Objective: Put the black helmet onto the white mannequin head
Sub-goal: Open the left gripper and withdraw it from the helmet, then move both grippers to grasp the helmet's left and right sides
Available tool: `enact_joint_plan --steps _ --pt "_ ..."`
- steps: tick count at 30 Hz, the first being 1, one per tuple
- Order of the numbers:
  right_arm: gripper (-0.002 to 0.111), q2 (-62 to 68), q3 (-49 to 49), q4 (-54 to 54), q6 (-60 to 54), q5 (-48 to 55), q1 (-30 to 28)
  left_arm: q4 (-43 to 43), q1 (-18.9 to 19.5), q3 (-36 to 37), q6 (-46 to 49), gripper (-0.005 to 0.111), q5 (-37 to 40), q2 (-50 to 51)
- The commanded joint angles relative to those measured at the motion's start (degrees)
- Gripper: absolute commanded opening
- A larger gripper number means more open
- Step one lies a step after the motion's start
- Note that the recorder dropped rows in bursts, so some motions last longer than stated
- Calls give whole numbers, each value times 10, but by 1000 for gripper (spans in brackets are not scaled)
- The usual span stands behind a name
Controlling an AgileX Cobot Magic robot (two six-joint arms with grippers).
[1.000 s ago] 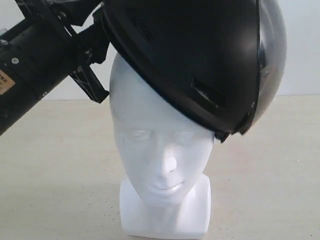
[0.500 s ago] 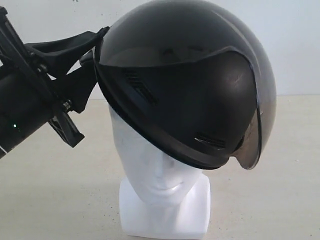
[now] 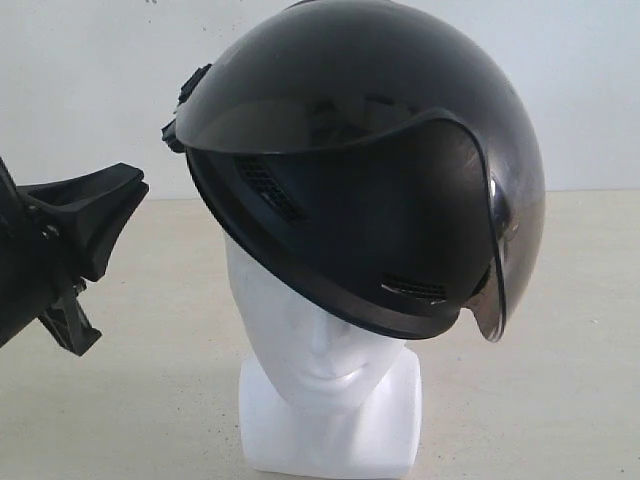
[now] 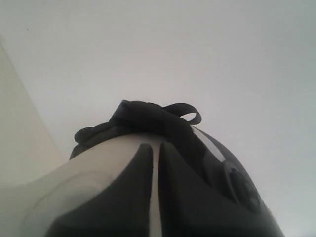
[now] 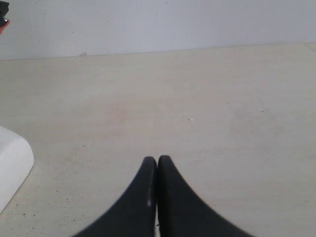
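1. The black helmet [image 3: 370,170] sits on top of the white mannequin head [image 3: 325,345]. It's tilted: the rim rides high on the side facing the left claw [image 3: 132,185] and dips low on the far side. It covers the forehead and eyes, so only the nose, lips and chin peek out.
2. The smoky visor [image 3: 492,250] hangs on the side of the helmet away from the left claw.
3. The left claw is off the helmet. The helmet is up and across from it with a clear gap of bare wall between them, nothing touching.
4. In the left wrist view, that claw's two fingers [image 4: 136,182] sit nearly together with just a thin slit between them, and nothing is in it. Just past the tips you can see the helmet's dark edge with a strap loop [image 4: 186,109].
5. The head stands on its blocky neck base [image 3: 330,425] on the desk [image 3: 560,350], lower than the left claw's tips and off to the same side as the helmet.
6. The right claw [image 5: 157,159] is pinched closed, tips touching, holding nothing. Only bare desk lies ahead of it, with a rounded white corner [image 5: 12,163] off to one side. The helmet doesn't show in that view.
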Motion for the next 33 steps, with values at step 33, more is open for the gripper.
enact_joint_plan --steps 33 --pt "0 -3 -1 -45 -92 -77 1 12 1 6 491 4 268 -353"
